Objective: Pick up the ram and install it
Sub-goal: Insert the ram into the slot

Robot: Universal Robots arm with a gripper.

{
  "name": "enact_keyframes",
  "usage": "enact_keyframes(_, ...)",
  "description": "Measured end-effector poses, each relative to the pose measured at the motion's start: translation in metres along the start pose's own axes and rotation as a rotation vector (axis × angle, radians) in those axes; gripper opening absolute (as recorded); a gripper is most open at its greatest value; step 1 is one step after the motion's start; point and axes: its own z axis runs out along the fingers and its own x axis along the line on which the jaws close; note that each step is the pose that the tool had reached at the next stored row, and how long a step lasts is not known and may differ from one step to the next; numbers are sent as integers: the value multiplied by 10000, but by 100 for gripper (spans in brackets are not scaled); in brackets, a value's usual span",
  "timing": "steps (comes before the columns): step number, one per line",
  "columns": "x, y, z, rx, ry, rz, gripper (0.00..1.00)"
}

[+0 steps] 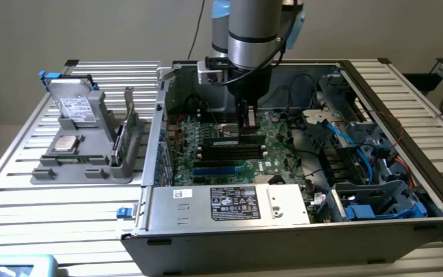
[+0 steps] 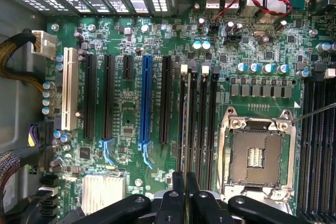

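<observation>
Green ram [image 1: 235,141] hangs clamped in my pinched-together gripper [image 1: 246,131], directly beneath it, long axis parallel to the memory slots [image 2: 202,124].

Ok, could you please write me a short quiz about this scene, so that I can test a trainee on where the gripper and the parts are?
1. True or false: the processor socket on the motherboard is empty.
2. Where is the gripper? A: over the grey parts holder. B: inside the computer case, over the memory slots. C: over the power supply.
3. Short answer: which thin green stick with a white label stands on its edge right under the gripper?

Key
1. True.
2. B.
3. The ram.
</observation>
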Motion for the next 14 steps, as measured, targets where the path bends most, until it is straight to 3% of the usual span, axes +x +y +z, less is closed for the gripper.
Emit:
enact_keyframes(3,-1,0,17,-6,146,24,13)
enact_keyframes(5,-3,-1,26,-10,197,47,13)
enact_keyframes(14,-11,2,54,27,209,228,13)
